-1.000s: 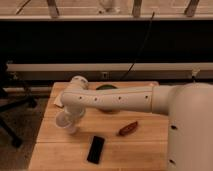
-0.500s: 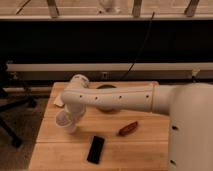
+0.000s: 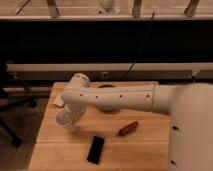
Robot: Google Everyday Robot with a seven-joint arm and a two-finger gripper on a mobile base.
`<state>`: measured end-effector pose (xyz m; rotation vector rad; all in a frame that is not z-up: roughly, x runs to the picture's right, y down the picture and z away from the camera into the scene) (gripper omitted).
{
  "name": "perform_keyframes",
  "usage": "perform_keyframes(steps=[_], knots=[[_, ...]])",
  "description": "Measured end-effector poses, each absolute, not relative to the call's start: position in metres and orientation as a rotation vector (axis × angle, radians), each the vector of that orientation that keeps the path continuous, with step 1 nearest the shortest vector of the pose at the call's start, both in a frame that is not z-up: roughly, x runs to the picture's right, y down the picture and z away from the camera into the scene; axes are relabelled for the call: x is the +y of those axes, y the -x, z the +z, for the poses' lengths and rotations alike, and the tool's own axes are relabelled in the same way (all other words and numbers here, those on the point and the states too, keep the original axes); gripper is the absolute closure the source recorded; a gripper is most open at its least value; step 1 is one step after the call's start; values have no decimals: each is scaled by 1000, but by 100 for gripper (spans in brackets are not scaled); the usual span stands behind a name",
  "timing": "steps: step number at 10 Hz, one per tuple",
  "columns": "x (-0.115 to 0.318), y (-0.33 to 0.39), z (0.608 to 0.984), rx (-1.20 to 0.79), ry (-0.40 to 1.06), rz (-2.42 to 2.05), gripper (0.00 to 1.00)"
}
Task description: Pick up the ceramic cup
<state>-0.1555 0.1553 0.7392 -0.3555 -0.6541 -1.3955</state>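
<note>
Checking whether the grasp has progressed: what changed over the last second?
Nothing visibly changed. The gripper sits at the cup near the table's left edge, as before. The phone, the reddish-brown object and the green bowl behind the arm have not moved.
</note>
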Motion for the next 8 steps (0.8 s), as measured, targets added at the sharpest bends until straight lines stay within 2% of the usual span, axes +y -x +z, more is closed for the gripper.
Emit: perform_keyframes(steps=[8], knots=[[149,154,737,-661,351,-1402,100]])
